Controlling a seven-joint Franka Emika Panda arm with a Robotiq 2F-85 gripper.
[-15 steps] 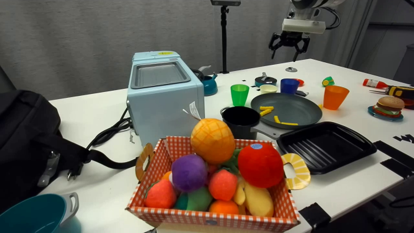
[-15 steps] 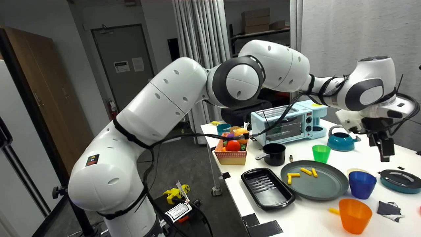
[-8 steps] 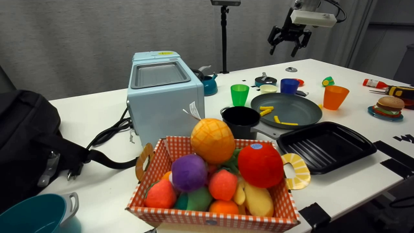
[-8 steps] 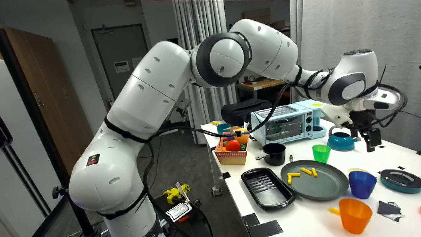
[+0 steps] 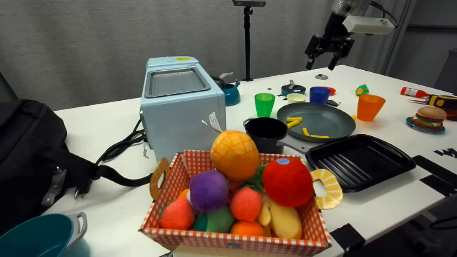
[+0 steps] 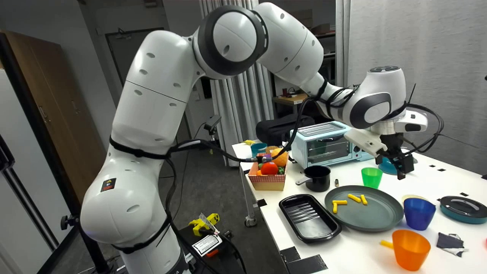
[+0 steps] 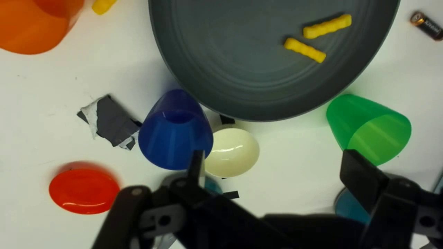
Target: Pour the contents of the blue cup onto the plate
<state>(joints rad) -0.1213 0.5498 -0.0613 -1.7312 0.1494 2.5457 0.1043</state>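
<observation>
Pincer gapes midair, blue cup upright beside plate.

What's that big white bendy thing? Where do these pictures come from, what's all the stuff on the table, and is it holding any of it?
That's a robot arm, and the black gripper at its end works like a hand. Two pictures come from cameras away from the robot, looking from different places. The third comes from a camera on its wrist, so you look past the gripper's two fingers, down at the white table. On it are a wide round plate with yellow sticks, a blue cup, a green cup, an orange cup, a black tray, a light-blue oven and a checkered basket of toy fruit. The gripper holds nothing: its fingers are apart, up above the table.
</observation>
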